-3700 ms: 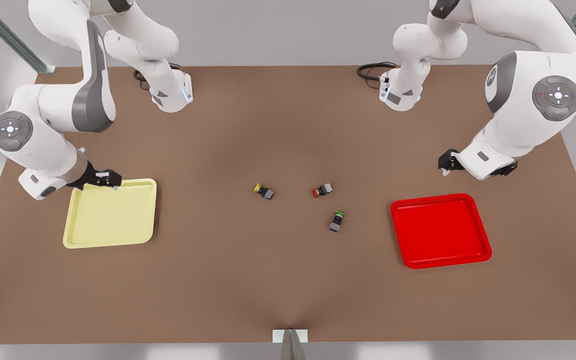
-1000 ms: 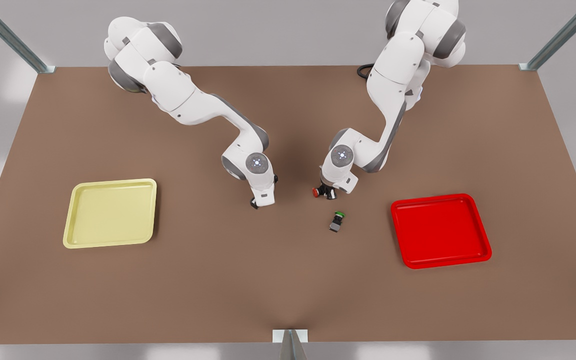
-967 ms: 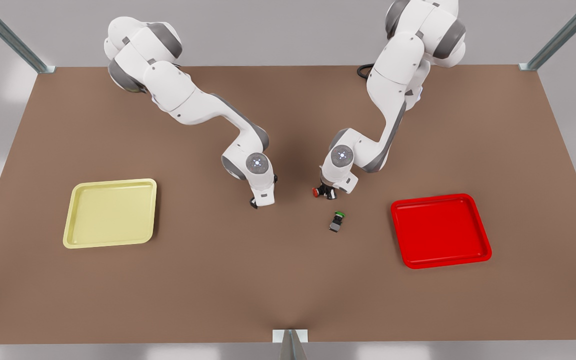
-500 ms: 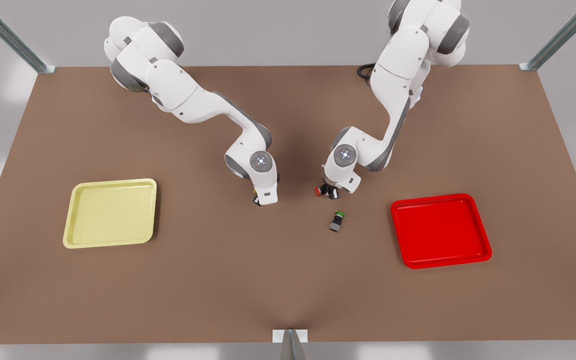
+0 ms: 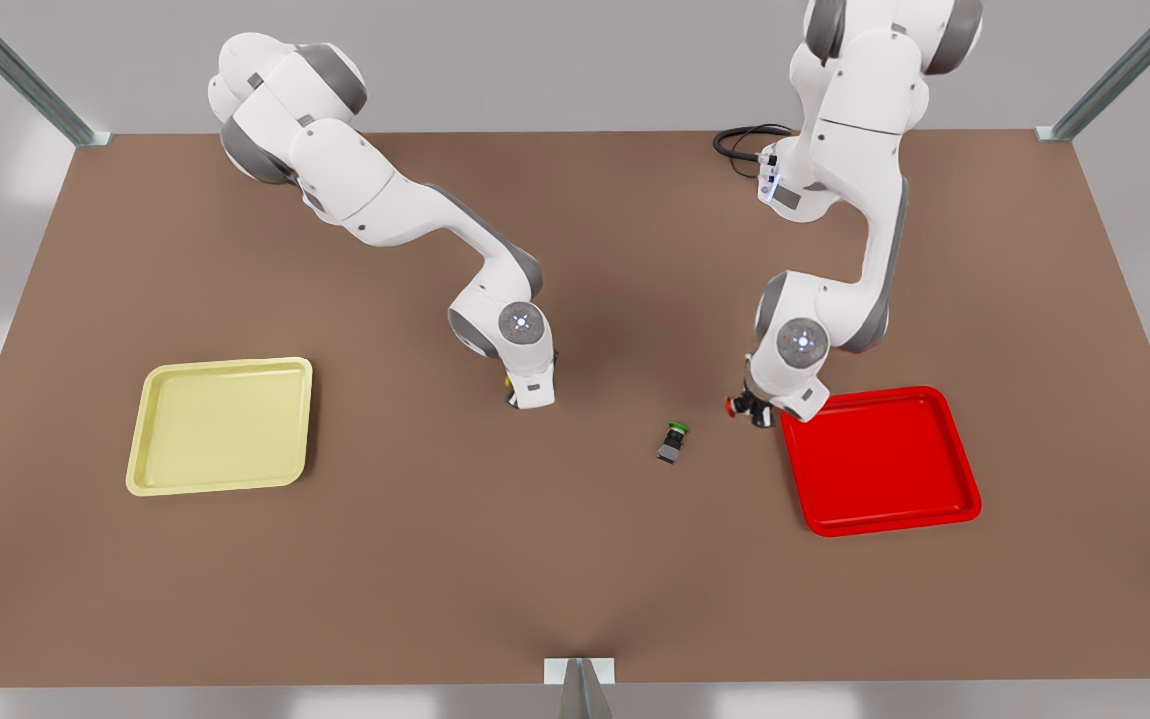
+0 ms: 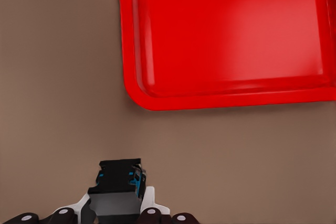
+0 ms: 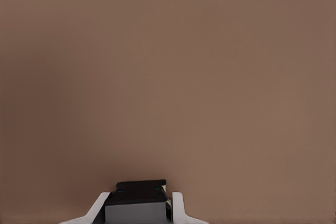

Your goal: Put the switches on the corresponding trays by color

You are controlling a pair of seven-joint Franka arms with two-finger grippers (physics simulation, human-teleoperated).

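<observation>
Trays sit well apart on the brown desk (image 5: 575, 559): the yellow tray (image 5: 221, 429) toward the front view's left and the red tray (image 5: 879, 464) toward its right. Both hold nothing.

The arm on the front view's right carries the left hand (image 5: 753, 409), which hangs just beside the red tray's far-left corner, over bare desk and not over the tray. It is clamped on the red switch (image 5: 735, 406), whose red cap juts out toward the front view's left. In the left wrist view the switch's dark boxy body (image 6: 118, 184) sits between the fingers (image 6: 150, 203) of that hand (image 6: 116, 211), with the rounded corner of the red tray (image 6: 142, 85) beyond it.

The arm on the front view's left carries the right hand (image 5: 525, 397), near the desk's middle and well apart from the yellow tray. It grips the yellow switch (image 5: 509, 380), of which a sliver of yellow cap peeks out beside the wrist. In the right wrist view the grey-black body (image 7: 137, 200) is pinched between the two white fingers (image 7: 176, 205), over bare desk.

A green switch (image 5: 674, 442) lies alone on the desk between the two hands, nearer the left one and touching nothing.
</observation>
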